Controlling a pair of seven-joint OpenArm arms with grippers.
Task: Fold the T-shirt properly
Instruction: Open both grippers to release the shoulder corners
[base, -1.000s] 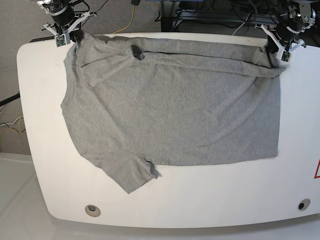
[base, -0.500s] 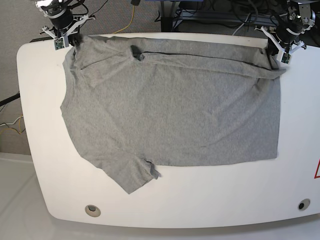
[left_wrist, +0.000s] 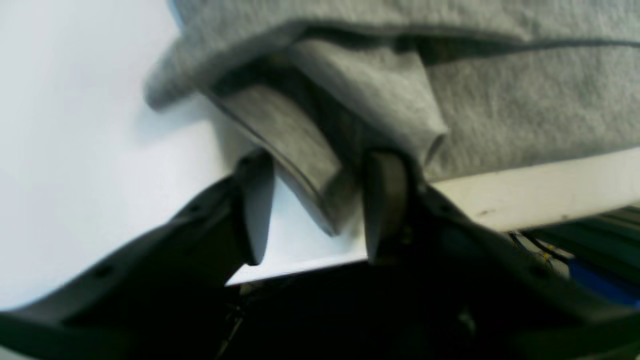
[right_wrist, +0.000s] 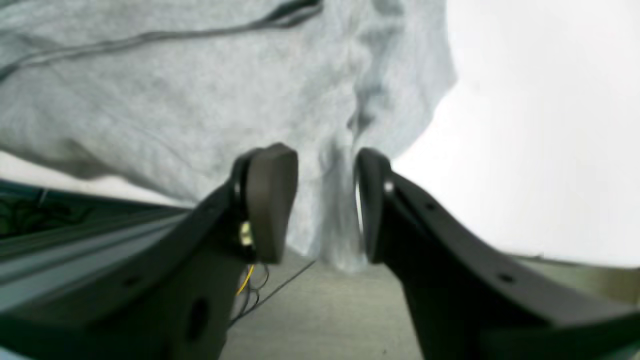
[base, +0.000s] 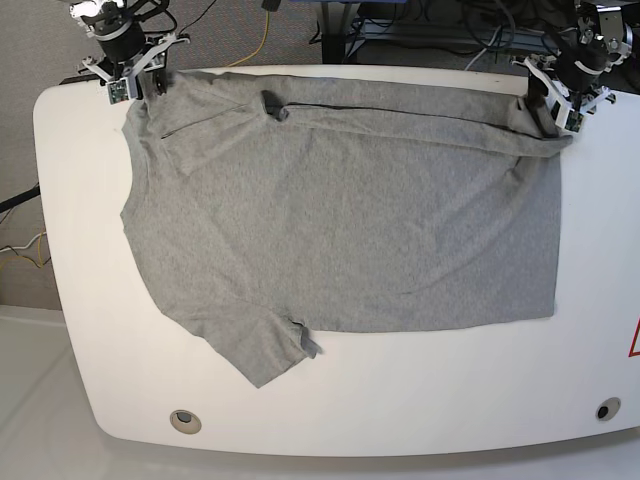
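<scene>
Lying flat on the surface (base: 60, 200): T-shirt (base: 340, 220), far edge turned over, remaining folds pending. Left claw (left_wrist: 312, 210) and right claw (right_wrist: 325, 200) are standing parted around far corners, gripping nothing.

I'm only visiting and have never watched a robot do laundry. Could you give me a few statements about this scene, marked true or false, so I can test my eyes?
1. The T-shirt is grey. True.
2. It lies on a white table. True.
3. It is already folded into a small square. False: it lies spread out, with only its far edge turned over.
4. The left end effector stands open with cloth between its fingers. True.
5. The right end effector is at the shirt's near edge. False: it is at a far corner.
</scene>
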